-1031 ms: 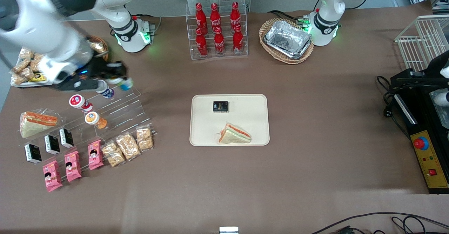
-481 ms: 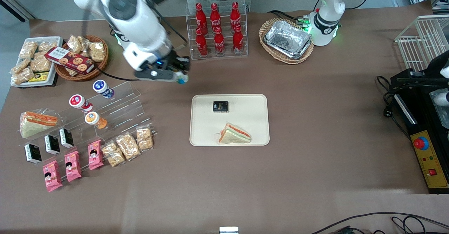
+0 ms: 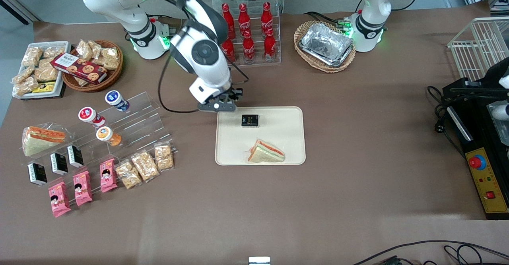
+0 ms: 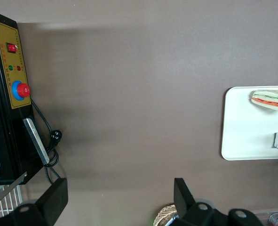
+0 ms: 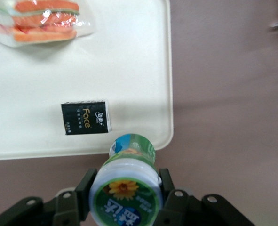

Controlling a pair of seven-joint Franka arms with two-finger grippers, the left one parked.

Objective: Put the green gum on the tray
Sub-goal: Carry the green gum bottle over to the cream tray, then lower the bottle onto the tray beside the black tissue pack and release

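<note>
The gripper (image 3: pixel 222 107) hangs over the tray's (image 3: pixel 278 146) upper-left corner at frame centre, its fingers (image 5: pixel 84 187) clamped on the green gum (image 5: pixel 127 188), lifted clear above the rim. On the tray lie 1 black packet (image 3: pixel 250 120) just beside the gripper and 1 wrapped sandwich (image 3: pixel 265 152) nearer the front camera. 6 red cola bottles (image 3: pixel 247 32) stand in a clear rack at upper centre.
</note>
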